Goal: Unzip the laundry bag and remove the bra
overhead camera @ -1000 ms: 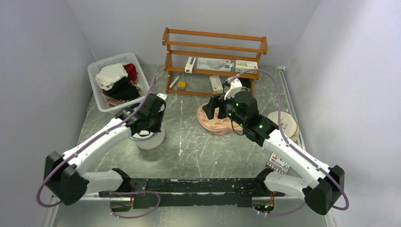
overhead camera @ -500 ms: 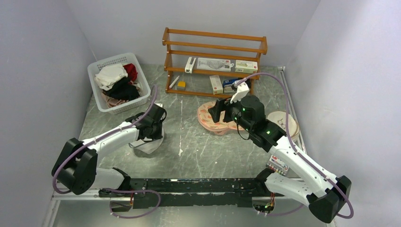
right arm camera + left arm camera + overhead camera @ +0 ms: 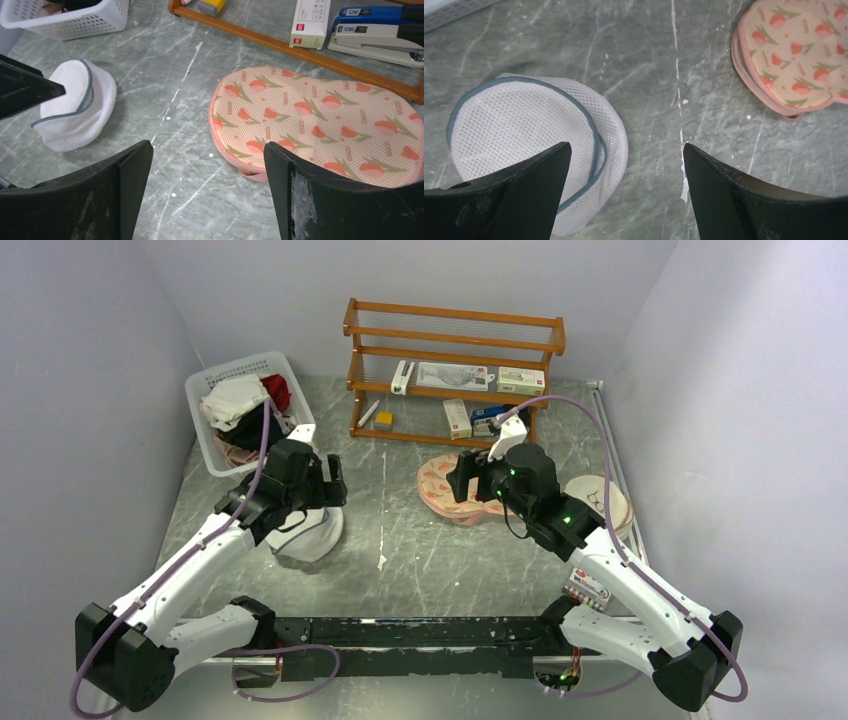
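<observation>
1. The left gripper [image 3: 326, 490] hangs over the far edge of the white mesh laundry bag [image 3: 305, 535], which sits on the grey marbled table [image 3: 400, 550].
2. The right gripper [image 3: 462, 480] hovers above a pink patterned pad [image 3: 440, 502], just in front of a wooden rack [image 3: 455, 340].
3. A white slatted basket [image 3: 203, 435] holding clothes stands at the far left, near the bag.

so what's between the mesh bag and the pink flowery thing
Only bare, scuffed table lies between the laundry bag and the pink flowery pad, shown in the right wrist view.
</observation>
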